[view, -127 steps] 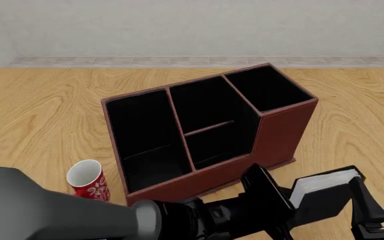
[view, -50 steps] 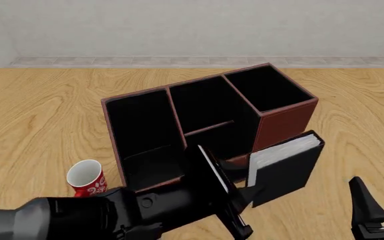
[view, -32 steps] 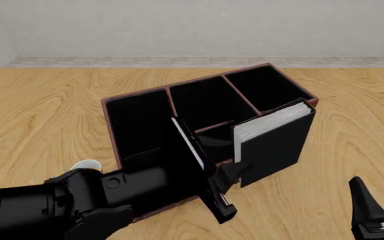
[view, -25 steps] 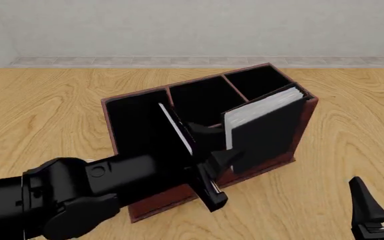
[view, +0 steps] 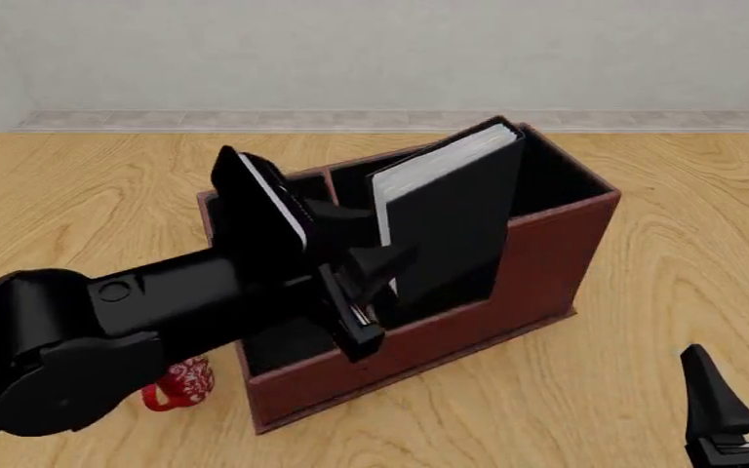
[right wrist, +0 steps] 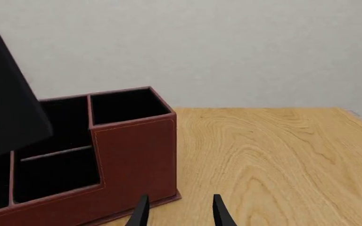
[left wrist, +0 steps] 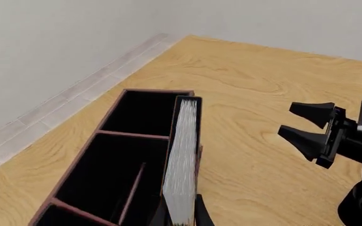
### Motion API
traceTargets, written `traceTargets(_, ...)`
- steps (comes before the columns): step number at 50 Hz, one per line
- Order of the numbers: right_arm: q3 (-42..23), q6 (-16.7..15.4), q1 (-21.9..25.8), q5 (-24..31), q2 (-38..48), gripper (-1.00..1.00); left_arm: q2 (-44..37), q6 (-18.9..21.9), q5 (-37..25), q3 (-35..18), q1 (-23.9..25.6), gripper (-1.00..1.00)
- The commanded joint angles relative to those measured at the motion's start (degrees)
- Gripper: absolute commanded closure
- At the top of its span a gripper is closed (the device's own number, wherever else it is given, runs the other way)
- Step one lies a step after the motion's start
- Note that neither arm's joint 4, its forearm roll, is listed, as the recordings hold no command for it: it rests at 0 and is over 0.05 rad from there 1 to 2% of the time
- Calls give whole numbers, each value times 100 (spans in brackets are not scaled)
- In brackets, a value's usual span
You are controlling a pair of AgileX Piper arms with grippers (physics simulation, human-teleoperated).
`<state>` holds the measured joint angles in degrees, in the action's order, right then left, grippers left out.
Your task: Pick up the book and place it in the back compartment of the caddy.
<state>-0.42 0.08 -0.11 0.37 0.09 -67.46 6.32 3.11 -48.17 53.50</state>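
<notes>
The book, black with white page edges, hangs upright above the caddy's middle section. My left gripper is shut on its lower edge. In the left wrist view the book stands edge-on over the caddy, between the fingers at the frame's bottom. The back compartment, the low-walled pocket on the arms' side of the divider, shows in the right wrist view; in the front view the book and arm hide it. My right gripper is open and empty near the front right table edge, apart from the caddy.
A red-and-white mug stands by the caddy's front left corner, mostly hidden under my left arm. The right gripper shows open in the left wrist view. The wooden table ends at a pale wall behind.
My left arm has carried the book up and back-left, from beside the caddy's right front to above its middle section. The right gripper has stayed still.
</notes>
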Motion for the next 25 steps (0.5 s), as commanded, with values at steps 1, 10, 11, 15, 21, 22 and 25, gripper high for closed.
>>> traceTargets(1,0,2,-1,0,0,-100,46,90,-28,92,-299,100)
traceTargets(10,0,0,0,0,0,-100,-154,3,238,264,-426,100)
traceTargets(11,0,0,0,0,0,-100,-217,-2,298,294,-436,100)
traceTargets(15,0,0,0,2,0,-100,-395,10,416,305,-499,100)
traceTargets(21,0,-1,0,0,0,-100,-625,8,445,224,-515,100)
traceTargets(22,0,-1,1,-1,0,-100,-667,28,465,223,-511,100)
traceTargets(25,0,1,-1,1,0,-100,-720,15,465,184,-509,100)
